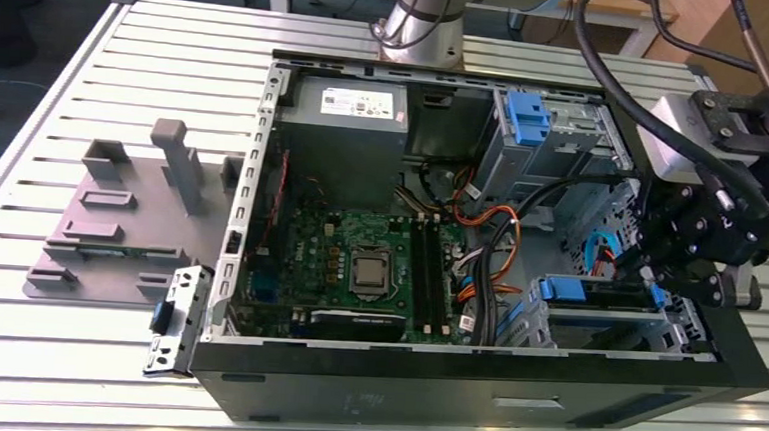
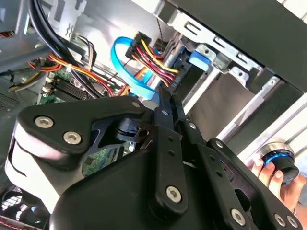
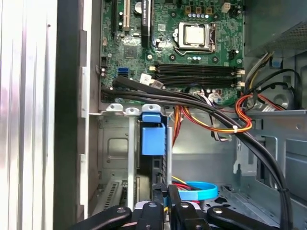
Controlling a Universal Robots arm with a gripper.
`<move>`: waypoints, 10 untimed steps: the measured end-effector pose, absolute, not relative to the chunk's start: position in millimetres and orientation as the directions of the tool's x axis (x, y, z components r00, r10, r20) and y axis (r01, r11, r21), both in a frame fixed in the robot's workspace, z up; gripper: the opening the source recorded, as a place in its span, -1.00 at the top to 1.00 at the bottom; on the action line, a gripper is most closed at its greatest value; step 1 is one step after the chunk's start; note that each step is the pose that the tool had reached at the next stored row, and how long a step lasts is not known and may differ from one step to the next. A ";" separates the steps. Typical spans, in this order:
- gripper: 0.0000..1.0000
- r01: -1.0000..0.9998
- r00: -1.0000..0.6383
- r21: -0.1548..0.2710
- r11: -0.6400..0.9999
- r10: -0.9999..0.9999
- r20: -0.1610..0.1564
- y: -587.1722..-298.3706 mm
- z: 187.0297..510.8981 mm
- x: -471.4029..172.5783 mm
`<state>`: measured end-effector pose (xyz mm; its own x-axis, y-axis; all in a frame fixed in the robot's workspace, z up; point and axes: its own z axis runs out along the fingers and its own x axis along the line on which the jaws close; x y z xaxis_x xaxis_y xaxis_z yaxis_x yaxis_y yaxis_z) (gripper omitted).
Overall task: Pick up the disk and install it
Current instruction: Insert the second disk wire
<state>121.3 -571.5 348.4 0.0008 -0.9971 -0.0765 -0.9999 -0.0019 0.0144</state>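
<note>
The claw [image 3: 166, 190], a black linkage of flat bars studded with bright screw heads, sat inside the open black computer case [image 1: 481, 394]. Its two slim fingers were drawn almost together, with only a sliver between them and something thin most likely caught there.

Straight ahead of the fingertips stood the disk [image 3: 153, 139], slotted edge-on into the bare-metal drive cage [image 3: 115, 153]. It showed as a thin dark slab capped by a smooth blue plastic tab, squeezed between stamped sheet-metal walls. Whether the tips touched its edge could not be told. In the exterior view the claw [image 1: 645, 274] hung just beside the disk [image 1: 580, 290].

Beyond the disk, thick black cables [image 3: 192, 100] ran across the cage's rim, and red, orange and yellow wires [image 3: 240, 125] looped beside them. Farther from the claw lay the green motherboard [image 3: 139, 48] with its square metal processor socket [image 3: 194, 36]. A glossy light-blue ribbon cable [image 3: 201, 192] curled close beside the fingers, crowding the space there.

In the second wrist view a person's hand [image 2: 282, 184] rested at a round metal knob [image 2: 279, 160] with a blue ring, behind the claw and outside the case.

The case lay on a ribbed aluminium surface [image 1: 29, 344]. A grey block [image 1: 131, 210] with upright posts sat on it well apart from the claw, across the case.
</note>
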 end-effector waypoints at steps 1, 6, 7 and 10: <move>0.68 -1.000 0.001 0.014 -0.002 -0.997 -0.080 -573.6 347.8 120.6; 0.68 -1.000 0.001 0.014 -0.002 -0.995 -0.098 -577.9 344.0 118.4; 0.68 -1.000 0.001 0.014 -0.002 -0.995 -0.102 -578.2 343.1 118.1; 0.68 -1.000 0.001 0.014 -0.003 -0.994 -0.109 -578.6 340.7 117.7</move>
